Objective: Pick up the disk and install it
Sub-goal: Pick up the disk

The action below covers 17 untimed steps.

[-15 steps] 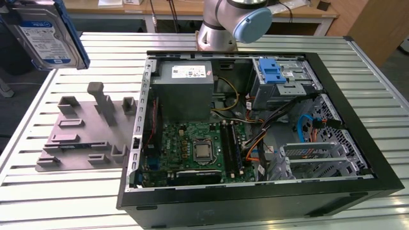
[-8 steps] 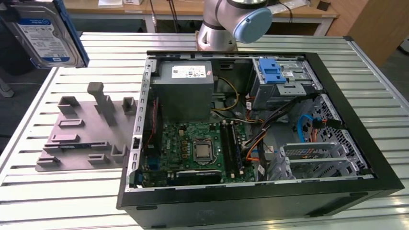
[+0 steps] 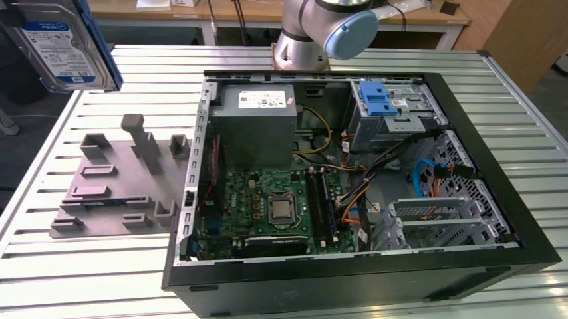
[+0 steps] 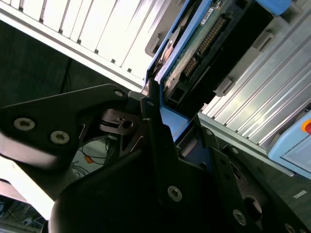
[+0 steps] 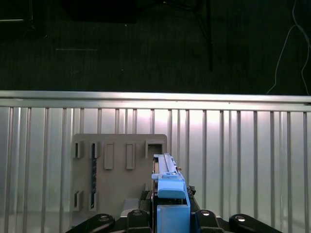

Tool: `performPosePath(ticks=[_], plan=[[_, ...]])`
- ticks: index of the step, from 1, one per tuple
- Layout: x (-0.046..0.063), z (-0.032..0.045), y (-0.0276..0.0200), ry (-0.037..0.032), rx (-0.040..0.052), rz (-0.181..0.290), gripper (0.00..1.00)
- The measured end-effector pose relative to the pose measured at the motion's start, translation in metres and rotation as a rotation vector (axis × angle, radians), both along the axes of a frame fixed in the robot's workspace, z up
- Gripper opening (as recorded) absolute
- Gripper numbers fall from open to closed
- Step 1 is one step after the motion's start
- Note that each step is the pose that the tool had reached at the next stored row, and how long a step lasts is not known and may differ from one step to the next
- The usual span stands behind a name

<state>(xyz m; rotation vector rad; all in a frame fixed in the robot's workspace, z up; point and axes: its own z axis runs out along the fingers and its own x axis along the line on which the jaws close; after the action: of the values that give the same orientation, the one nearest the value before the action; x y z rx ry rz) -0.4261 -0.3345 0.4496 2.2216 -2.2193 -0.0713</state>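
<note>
The disk [image 3: 60, 46], silver with a white-and-blue label and blue side rails, hangs high in the air at the exterior view's upper left, above the table's corner. In the first wrist view the disk [image 5: 167, 182] stands edge-on with a blue rail facing the camera, and my gripper [image 5: 170, 216] is shut on its lower part. The second wrist view shows the disk's circuit-board side [image 4: 194, 58] and connector, with a black finger [image 4: 158, 145] pressed against the blue rail. The disk is well clear of the computer case.
An open black computer case [image 3: 497, 166] lies on the slatted metal table [image 3: 80, 266], with a blue-latched drive bay [image 3: 384, 100] at its far end. A grey slotted tray [image 3: 116, 186] lies beside the case, directly below the disk. The arm's base [image 3: 306, 40] stands behind the case.
</note>
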Motion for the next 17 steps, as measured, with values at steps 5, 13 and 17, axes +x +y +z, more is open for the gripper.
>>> performPosePath(ticks=[5, 13, 17], plan=[[0.0, 0.004, 0.0, 0.0, 0.0004, 0.0, 0.36], [0.0, 0.0216, -0.0001, 0.0, 0.0008, 0.0, 0.36], [0.0, 0.0224, -0.004, 0.0001, 0.0007, 0.0, 0.36]])
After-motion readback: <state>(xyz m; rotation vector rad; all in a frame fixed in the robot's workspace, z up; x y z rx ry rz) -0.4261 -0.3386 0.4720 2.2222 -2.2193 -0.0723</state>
